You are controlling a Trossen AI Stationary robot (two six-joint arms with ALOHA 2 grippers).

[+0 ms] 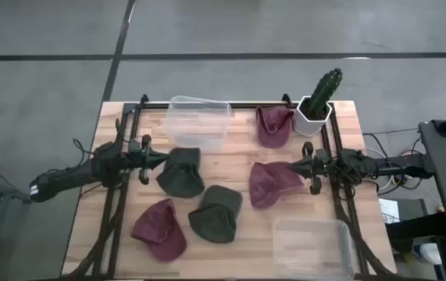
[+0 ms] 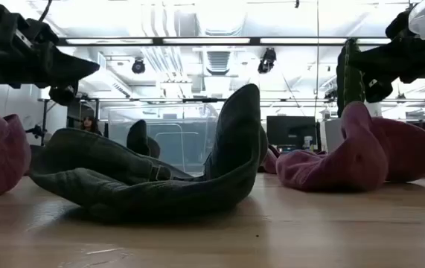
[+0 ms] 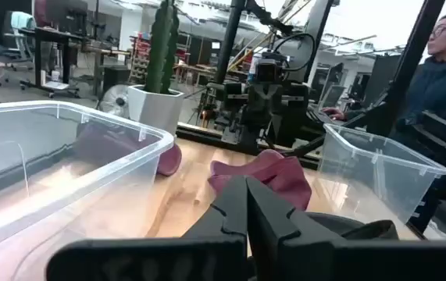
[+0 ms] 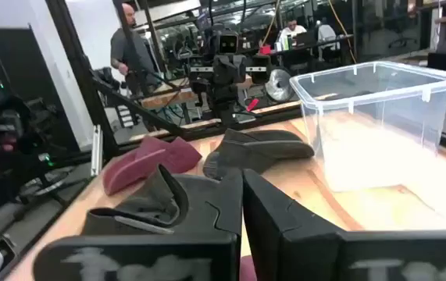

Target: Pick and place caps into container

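1. The left gripper [image 1: 162, 162] hovers with its fingers together and nothing between them, its tip just beside the upper olive cap [image 1: 182, 172]. The pose reads as a resting one, not yet committed to a pick.
2. The right gripper [image 1: 294, 166] faces it from the other side, fingers also pressed together and empty, its tip over the edge of the middle maroon cap [image 1: 272, 183]. I judge neither arm has begun a grasp, since both would have to spread their fingers first.
3. Five caps lie loose on the table [image 1: 246, 240], none in a bin: the two already named, a second olive cap [image 1: 215, 213] near the centre front, a maroon cap [image 1: 160, 229] to its left, and another maroon cap [image 1: 273, 125] at the back beside the cactus [image 1: 322, 95].
4. Two clear bins stand empty: the rear container [image 1: 199, 121] near the left arm, and the front container [image 1: 313, 248] on the right arm's side (each arm seems to have one within easy reach).
5. Room to move looks fair in the middle, where bare wood separates the caps. It is tighter at the back right, where the cactus pot almost touches the rear maroon cap and a careless sweep could tip it.
6. The front container sits close to the table's front edge, so a drop there wants a steady approach from above.
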